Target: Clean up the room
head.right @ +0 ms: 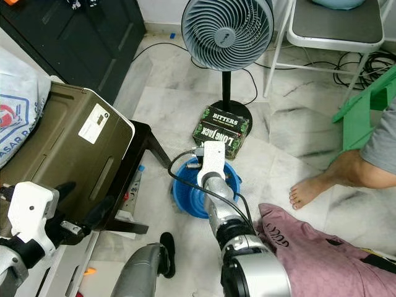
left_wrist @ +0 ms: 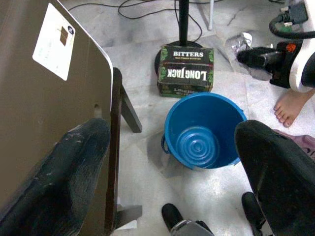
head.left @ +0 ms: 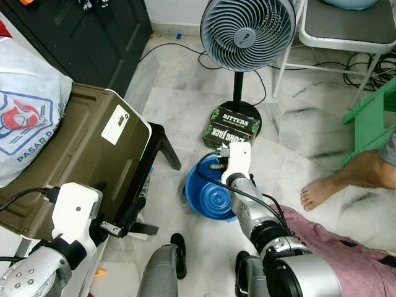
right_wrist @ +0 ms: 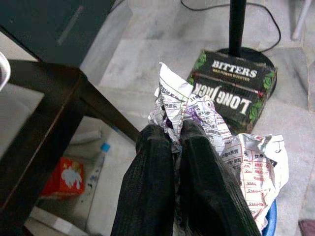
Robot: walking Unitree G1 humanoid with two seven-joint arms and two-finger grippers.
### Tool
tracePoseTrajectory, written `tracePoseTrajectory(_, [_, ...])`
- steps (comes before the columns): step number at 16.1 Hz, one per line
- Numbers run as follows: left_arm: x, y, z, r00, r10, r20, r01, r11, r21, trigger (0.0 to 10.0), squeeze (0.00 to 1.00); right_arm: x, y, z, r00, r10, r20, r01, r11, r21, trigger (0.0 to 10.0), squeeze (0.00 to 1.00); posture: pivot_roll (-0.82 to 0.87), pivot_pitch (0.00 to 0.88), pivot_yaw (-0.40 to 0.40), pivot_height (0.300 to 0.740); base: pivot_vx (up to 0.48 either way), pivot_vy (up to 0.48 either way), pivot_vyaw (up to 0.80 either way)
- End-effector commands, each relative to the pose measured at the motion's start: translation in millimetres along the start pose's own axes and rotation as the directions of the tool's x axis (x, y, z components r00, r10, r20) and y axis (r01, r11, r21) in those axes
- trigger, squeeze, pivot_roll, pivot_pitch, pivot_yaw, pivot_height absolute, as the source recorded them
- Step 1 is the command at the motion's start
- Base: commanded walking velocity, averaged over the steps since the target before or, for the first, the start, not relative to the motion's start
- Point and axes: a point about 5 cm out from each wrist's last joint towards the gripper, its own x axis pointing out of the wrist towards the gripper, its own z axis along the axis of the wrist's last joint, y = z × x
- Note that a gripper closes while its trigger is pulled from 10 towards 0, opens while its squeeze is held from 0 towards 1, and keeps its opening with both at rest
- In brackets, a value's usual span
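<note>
A blue bucket (head.left: 210, 199) stands on the marble floor just ahead of my feet. My right gripper (right_wrist: 177, 129) hangs over its far rim, shut on a crumpled silver printed wrapper (right_wrist: 219, 135). In the left wrist view the wrapper (left_wrist: 241, 43) shows above and beyond the bucket (left_wrist: 204, 130). My left gripper (left_wrist: 172, 130) is open, its fingers (left_wrist: 64, 172) spread wide and holding nothing. It hovers high on my left by the edge of the dark table (head.left: 158, 139).
A green-and-black "Bitters Long Jack" box (head.left: 232, 127) rests on the base of a standing fan (head.left: 247, 28) behind the bucket. An olive case (head.left: 80, 148) lies on the dark table. A person's bare foot (head.left: 325, 189), pink cloth (head.left: 346, 247), green stool (head.left: 374, 114) and cables lie right.
</note>
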Motion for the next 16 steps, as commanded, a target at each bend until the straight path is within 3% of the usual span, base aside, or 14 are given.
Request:
tracePoseTrajectory(1, [-2.4, 0.0, 0.0, 1.000, 0.009, -0.015, -0.008, 1.000, 0.008, 10.0, 0.00, -1.7, 7.4, -7.4, 1.000, 0.016, -0.021, -0.015, 1.000, 0.023, 10.0, 0.00, 0.33, 0.342, 0.147, 0.740, 0.000, 0.000, 0.00])
tracePoseTrajectory(2, [-2.8, 0.9, -0.1, 1.000, 0.012, -0.016, -0.012, 1.000, 0.007, 10.0, 0.00, -1.3, 7.1, -6.4, 1.000, 0.015, -0.014, -0.014, 1.000, 0.026, 10.0, 0.81, 0.32, 0.341, 0.146, 0.740, 0.000, 0.000, 0.00])
tracePoseTrajectory(3, [-3.3, 1.9, -0.5, 1.000, 0.016, -0.017, -0.016, 1.000, 0.007, 10.0, 0.00, -0.8, 7.0, -5.2, 1.000, 0.020, -0.009, -0.019, 0.999, 0.036, 10.0, 1.00, 0.32, 0.339, 0.144, 0.740, 0.000, 0.000, 0.00])
tracePoseTrajectory(16, [8.3, 1.2, 0.1, 1.000, 0.024, 0.007, -0.024, 1.000, 0.014, 10.0, 0.00, 0.4, 5.0, 7.2, 0.996, 0.048, 0.080, -0.050, 0.998, 0.026, 10.0, 1.00, 0.30, 0.308, 0.140, 0.740, 0.000, 0.000, 0.00])
